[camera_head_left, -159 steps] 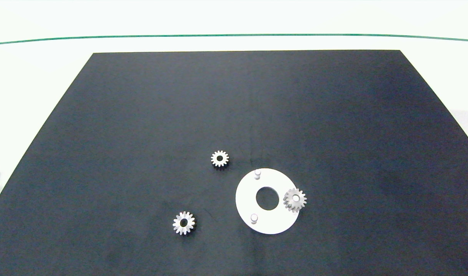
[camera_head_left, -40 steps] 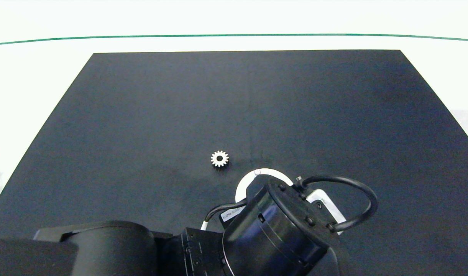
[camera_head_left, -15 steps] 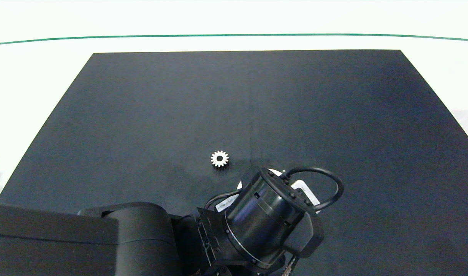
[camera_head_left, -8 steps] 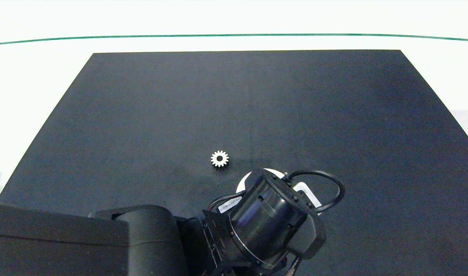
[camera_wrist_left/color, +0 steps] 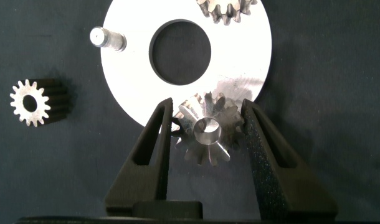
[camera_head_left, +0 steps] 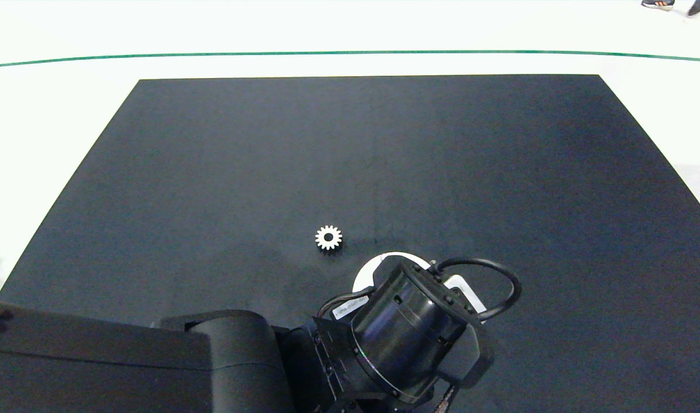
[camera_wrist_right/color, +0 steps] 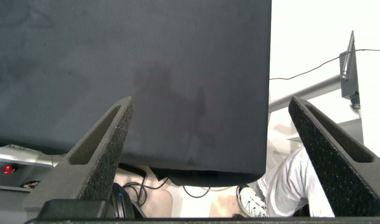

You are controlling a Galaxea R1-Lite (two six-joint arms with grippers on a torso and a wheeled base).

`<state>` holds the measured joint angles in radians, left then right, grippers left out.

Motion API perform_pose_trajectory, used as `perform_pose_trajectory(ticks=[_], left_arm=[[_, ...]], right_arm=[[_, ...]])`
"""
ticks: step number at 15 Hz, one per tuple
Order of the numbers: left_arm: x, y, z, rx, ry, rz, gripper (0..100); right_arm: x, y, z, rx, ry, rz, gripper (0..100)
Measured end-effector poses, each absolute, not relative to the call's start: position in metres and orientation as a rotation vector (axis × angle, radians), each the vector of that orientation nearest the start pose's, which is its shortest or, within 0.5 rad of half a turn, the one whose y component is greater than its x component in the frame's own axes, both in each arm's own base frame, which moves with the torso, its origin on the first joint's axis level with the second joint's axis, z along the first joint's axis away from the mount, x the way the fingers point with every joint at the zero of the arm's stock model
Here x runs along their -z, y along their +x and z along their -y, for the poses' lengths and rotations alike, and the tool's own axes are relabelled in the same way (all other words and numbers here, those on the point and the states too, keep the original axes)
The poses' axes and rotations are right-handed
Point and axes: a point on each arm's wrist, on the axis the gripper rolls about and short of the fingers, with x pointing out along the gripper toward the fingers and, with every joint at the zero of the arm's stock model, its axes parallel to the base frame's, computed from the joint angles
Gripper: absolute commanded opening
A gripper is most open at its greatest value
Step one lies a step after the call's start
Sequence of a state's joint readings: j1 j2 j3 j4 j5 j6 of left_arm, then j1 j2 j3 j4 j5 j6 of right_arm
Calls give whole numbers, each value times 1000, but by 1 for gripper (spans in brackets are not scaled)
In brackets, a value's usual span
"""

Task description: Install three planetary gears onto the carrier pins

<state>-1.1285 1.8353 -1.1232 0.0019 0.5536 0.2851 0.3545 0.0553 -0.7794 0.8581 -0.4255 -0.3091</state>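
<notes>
The held gear (camera_wrist_left/color: 205, 127) sits between the left gripper (camera_wrist_left/color: 205, 134) fingers, clamped across its teeth, over the disc (camera_wrist_left/color: 246, 50) rim where a pin should be, though that pin is hidden. It looks like hard, smooth metal, small and light; gripping tooth tips suits it, but it could tilt. One gear (camera_wrist_left/color: 226, 9) sits mounted, another (camera_head_left: 328, 237) lies loose beside the disc near the bare pin (camera_wrist_left/color: 106, 39). The right gripper (camera_wrist_right/color: 215, 155) hangs wide open off the mat (camera_head_left: 350, 160).

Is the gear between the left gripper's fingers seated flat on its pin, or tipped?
Tipped. In the left wrist view the gear between the left gripper fingers leans over the disc edge, its bore showing no pin.
</notes>
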Motion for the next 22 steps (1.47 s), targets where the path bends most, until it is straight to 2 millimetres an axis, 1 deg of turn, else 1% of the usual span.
perform_pose_trajectory(ticks=[9, 22], left_arm=[[-165, 157, 298, 618, 815, -409, 19], [-169, 156, 294, 614, 810, -407, 19]], right_arm=[[-175, -109, 50, 53, -359, -134, 100], [-175, -109, 50, 52, -360, -134, 100]])
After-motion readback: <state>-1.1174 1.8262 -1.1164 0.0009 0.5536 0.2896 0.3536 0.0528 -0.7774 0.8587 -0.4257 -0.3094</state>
